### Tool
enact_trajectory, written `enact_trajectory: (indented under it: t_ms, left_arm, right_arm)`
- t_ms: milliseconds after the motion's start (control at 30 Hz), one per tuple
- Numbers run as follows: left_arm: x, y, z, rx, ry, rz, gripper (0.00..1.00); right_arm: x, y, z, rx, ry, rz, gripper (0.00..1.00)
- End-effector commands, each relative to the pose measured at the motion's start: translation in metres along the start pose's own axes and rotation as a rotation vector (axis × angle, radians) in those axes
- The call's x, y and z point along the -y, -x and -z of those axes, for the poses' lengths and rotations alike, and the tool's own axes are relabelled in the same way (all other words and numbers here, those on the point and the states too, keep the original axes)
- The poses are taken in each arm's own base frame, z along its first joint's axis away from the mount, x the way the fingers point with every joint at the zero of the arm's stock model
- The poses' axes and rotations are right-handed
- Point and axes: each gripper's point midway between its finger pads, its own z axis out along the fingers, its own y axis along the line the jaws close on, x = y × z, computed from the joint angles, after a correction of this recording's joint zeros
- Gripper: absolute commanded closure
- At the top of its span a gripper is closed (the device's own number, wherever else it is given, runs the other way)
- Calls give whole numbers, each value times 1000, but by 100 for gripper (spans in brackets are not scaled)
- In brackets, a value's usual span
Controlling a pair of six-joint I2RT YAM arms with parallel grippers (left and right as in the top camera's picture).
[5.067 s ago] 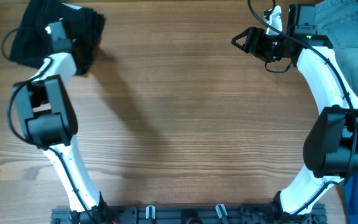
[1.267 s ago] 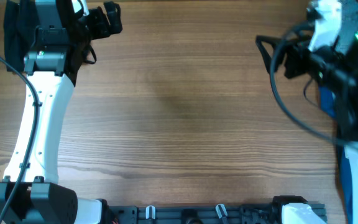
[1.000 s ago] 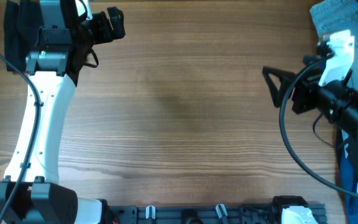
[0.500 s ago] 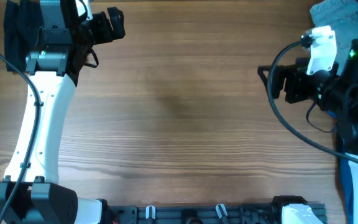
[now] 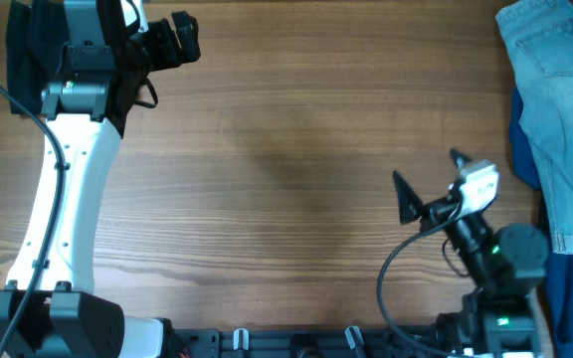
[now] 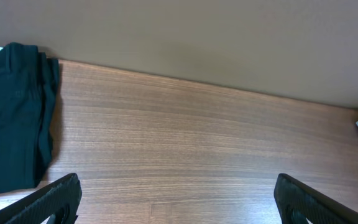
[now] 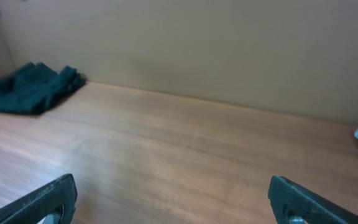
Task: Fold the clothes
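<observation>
Lying near the wide-apart left jaws, black shorts [image 6: 11,118]; right jaws also apart, well away

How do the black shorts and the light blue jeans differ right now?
The black shorts are dark and plain; the jeans are pale blue denim with visible seams. The shorts sit bunched at the far left corner, partly under the left arm in the overhead view; the jeans stretch long along the right edge. Both rest on the wooden table.

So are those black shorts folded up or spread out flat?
Folded up, roughly: the black shorts lie as a compact bundle with layered edges.
</observation>
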Motion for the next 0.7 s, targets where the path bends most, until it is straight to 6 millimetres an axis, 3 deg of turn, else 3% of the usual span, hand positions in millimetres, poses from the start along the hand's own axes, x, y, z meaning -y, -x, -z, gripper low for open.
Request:
enact_trajectory:
  t_ms: [0, 300, 667]
  left_arm:
    - [3, -2, -1, -6, -10, 4, 0]
    - [3, -2, -1, -6, -11, 4, 0]
    - [3, -2, -1, -6, -11, 4, 0]
  right_arm:
    - [-1, -23, 6, 60, -20, 10, 0]
    - [5, -43, 18, 104, -83, 27, 0]
    - [5, -38, 20, 124, -86, 54, 0]
